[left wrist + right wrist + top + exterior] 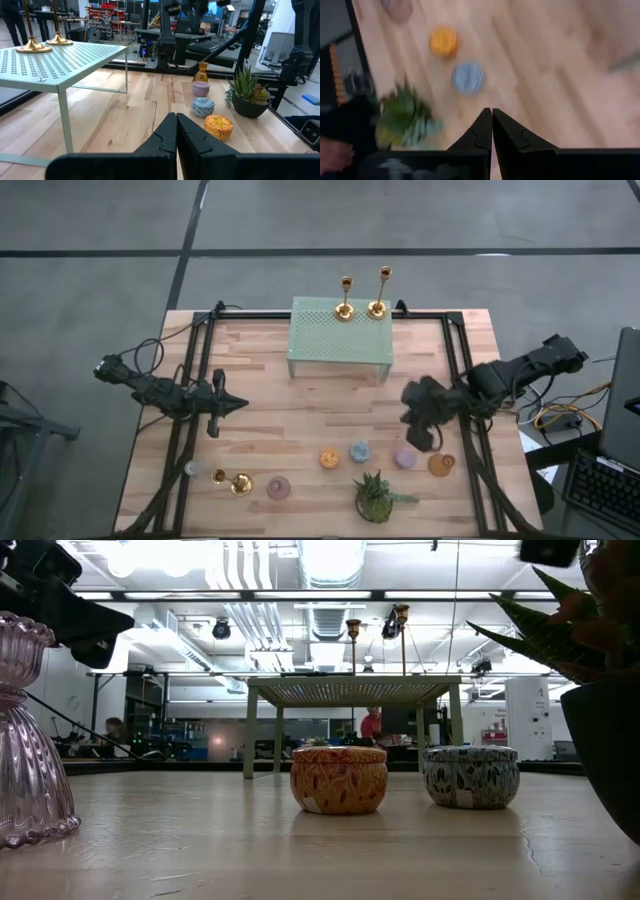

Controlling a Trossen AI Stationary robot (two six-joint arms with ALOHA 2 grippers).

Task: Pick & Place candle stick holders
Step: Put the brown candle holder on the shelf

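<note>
**Two up, one to go**

Two candlesticks (361,293) are already parked on the green rack (340,337); a third (233,481) is left standing near the front-left edge. Both grippers, left (238,405) and right (412,420), are pinched shut, nothing held.

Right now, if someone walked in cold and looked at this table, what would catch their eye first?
Probably the two gold candle stick holders standing side by side at the far edge of the pale green perforated stand in the middle of the table. Next, the row of small coloured tins and the potted plant along the near edge. The left gripper and right gripper hover shut on either side.
</note>
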